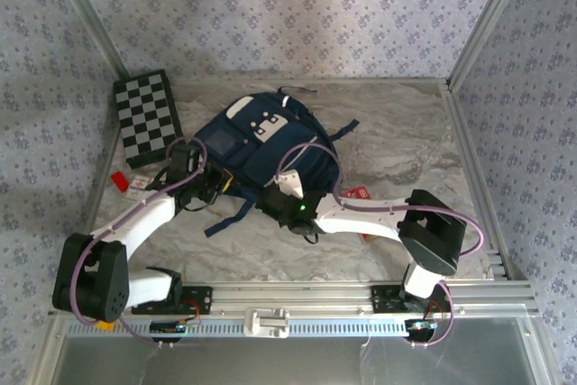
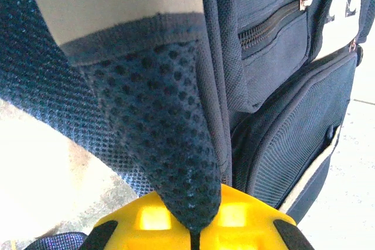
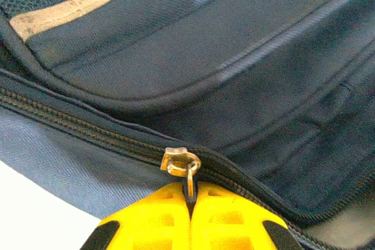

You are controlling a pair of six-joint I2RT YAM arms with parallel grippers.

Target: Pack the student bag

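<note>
navy fabric with white trim marks the student bag (image 1: pixel 261 146). it lies near the middle of the grey marbled tabletop (image 1: pixel 397 132), with its white front-pocket patches toward the back wall and its dark straps trailing toward the arm bases. both arms reach in to its near edge, 1 from each side.

the left gripper (image 2: pixel 193 229) is at the bag's left near corner. its yellow fingers (image 2: pixel 146 218) are pressed together on the tip of a dark blue mesh strap (image 2: pixel 158 133), which rises out of the gripper and widens to a pale band at the top. to the right of the strap in the left wrist view are a zipped side pocket (image 2: pixel 272 57) and a lower pocket with pale piping.

the right gripper (image 3: pixel 190 197) is at the bag's near right side. its 2 yellow fingers are closed with no gap, pinching the small metal zipper pull (image 3: pixel 183 163). the pull hangs from a dark zipper (image 3: pixel 76 121) that runs diagonally across the right wrist view and looks closed only to the left of the pull.

a black and white checkerboard (image 1: pixel 147 117) lies at the left rear of the tabletop, apart from the bag. a small red and white item (image 1: pixel 131 182) lies just beside the left arm, and another red item (image 1: pixel 358 194) lies by the right arm; what they are cannot be told.
</note>
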